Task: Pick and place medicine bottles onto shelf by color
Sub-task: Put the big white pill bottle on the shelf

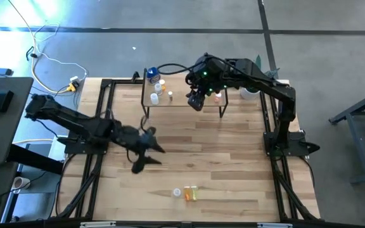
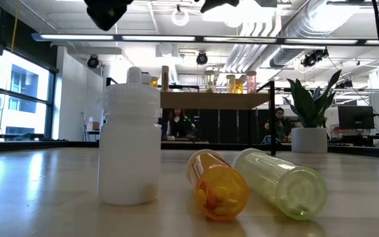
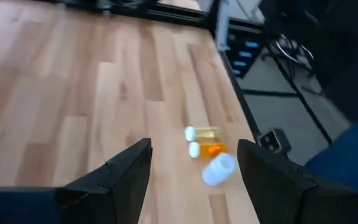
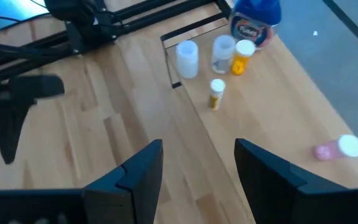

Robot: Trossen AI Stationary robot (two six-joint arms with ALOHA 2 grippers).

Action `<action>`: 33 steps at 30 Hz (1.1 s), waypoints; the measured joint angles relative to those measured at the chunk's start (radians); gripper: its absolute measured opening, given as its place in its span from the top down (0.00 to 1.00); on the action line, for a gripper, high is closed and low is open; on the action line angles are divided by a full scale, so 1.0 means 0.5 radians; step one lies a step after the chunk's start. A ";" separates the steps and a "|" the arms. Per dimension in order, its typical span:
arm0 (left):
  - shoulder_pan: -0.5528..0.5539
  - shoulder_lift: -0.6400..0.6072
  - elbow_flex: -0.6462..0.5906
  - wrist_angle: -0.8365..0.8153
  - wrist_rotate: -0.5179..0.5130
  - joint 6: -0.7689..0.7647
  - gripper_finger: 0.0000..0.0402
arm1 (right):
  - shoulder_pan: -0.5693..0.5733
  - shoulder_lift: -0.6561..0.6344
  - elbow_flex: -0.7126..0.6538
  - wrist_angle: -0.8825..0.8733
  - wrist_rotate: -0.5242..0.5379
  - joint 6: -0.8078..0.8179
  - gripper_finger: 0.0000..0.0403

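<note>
The shelf stands at the table's far middle. Its left end carries a blue-topped bottle, a white bottle, a clear one, an orange one and a small yellowish vial, all upright. A pink bottle stands upright farther right. My right gripper hovers open above the shelf. Near the front edge, a white bottle stands upright; an orange one and a yellow-green one lie on their sides. My left gripper is open over the table's left middle, empty.
A potted plant stands at the far right beside the shelf. Black frame rails run along the table's sides. Bare wood lies between the shelf and the front bottles.
</note>
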 joint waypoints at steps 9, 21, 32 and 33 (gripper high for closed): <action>-0.263 0.334 -0.001 0.319 -0.146 0.060 0.43 | 0.100 0.000 -0.001 -0.001 0.000 0.059 0.53; -0.447 0.701 0.000 0.635 -0.325 0.060 0.43 | 0.214 0.000 -0.003 -0.002 0.025 0.213 0.53; -0.493 0.986 -0.001 0.778 -0.260 -0.061 0.42 | 0.302 0.000 -0.003 -0.009 0.131 0.258 0.53; -0.493 1.006 0.000 0.796 -0.260 -0.080 0.42 | 0.309 0.000 -0.003 -0.010 0.147 0.263 0.53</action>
